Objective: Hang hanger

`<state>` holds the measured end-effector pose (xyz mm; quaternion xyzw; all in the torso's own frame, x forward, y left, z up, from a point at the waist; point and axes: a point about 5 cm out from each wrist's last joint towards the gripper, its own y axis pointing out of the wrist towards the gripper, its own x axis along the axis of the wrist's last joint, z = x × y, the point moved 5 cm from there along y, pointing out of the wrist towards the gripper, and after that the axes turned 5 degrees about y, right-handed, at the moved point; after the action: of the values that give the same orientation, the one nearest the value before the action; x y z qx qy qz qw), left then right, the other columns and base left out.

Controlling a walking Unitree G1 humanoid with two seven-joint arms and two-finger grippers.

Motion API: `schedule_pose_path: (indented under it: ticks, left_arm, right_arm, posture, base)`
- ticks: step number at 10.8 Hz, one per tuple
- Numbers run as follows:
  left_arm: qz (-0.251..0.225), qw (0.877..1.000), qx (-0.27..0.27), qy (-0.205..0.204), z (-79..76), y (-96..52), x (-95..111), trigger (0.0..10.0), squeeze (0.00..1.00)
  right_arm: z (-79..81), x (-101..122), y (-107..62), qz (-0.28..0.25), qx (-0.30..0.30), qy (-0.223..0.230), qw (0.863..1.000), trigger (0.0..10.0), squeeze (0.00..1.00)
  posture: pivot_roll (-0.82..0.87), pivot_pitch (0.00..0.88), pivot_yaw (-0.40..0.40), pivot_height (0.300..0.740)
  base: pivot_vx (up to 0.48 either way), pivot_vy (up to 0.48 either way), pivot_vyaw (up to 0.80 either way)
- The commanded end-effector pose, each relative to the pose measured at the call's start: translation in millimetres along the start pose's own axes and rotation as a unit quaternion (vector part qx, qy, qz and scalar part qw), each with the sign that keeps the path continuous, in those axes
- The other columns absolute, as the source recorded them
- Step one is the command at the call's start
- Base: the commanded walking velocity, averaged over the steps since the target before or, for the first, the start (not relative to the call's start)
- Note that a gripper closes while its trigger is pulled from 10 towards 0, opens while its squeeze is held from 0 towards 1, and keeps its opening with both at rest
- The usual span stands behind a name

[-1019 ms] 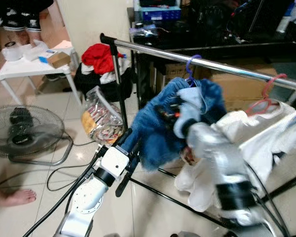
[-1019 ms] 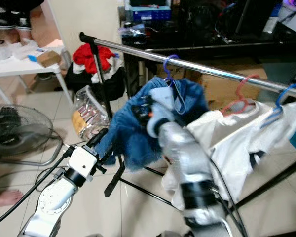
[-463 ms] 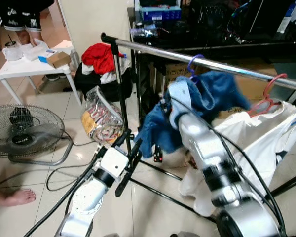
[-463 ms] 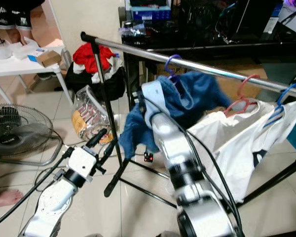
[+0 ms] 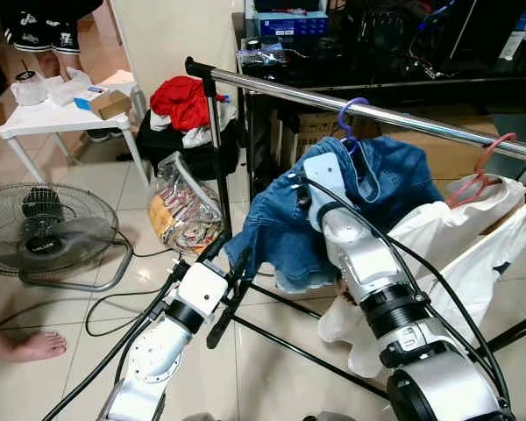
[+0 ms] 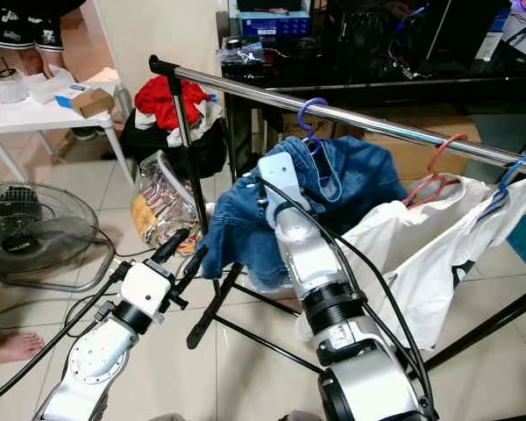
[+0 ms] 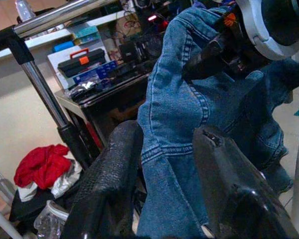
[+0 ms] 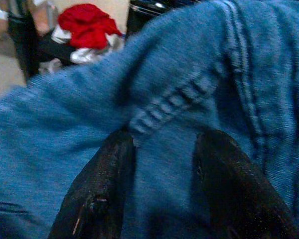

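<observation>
Right wrist view: right gripper (image 8: pixel 159 184) pressed against denim jacket (image 8: pixel 189 74).

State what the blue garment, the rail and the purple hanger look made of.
Blue garment: denim, judging by its woven texture and doubled seams. Rail: probably polished metal, bright and reflective. Purple hanger: likely glossy plastic or coated wire; too small to tell.
</observation>
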<state>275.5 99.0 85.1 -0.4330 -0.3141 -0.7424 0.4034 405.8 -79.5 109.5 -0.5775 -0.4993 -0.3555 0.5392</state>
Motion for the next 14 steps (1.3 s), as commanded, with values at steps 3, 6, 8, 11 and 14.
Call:
schedule_pose_path:
  ticks: [3,6,8,11,14]
  left_arm:
    - [-0.002,1.0,0.005,0.008,3.6,1.3,1,10.0,0.0]
    - [-0.003,1.0,0.006,0.013,7.1,2.4,2,10.0,0.0]
    - [-0.003,1.0,0.005,0.014,7.7,2.2,2,10.0,0.0]
    - [-0.003,1.0,0.005,0.013,6.7,1.8,2,10.0,0.0]
    - [-0.001,1.0,0.002,0.01,5.4,2.4,0,10.0,0.0]
  right_arm:
    - [-8.6,23,7.5,-0.037,-0.052,-0.022,0.998,10.0,0.0]
    - [84.7,39,-2.1,-0.07,0.153,0.016,0.986,10.0,0.0]
    - [101.0,39,-6.3,-0.072,0.186,0.012,0.98,10.0,0.0]
    - [59.4,36,3.8,-0.071,0.146,0.041,0.986,10.0,0.0]
    - [4.5,29,-8.5,-0.085,0.091,0.09,0.988,10.0,0.0]
  posture:
    - [0.05,0.0,0.003,0.74]
    - [0.06,0.0,0.012,0.74]
    - [0.06,0.0,0.015,0.74]
    - [0.06,0.0,0.015,0.74]
    - [0.03,0.0,0.022,0.74]
  base:
    - [0.0,0.0,0.0]
    - [0.0,0.0,0.0]
    - [0.0,0.0,0.0]
    - [0.0,0.0,0.0]
    - [0.0,0.0,0.0]
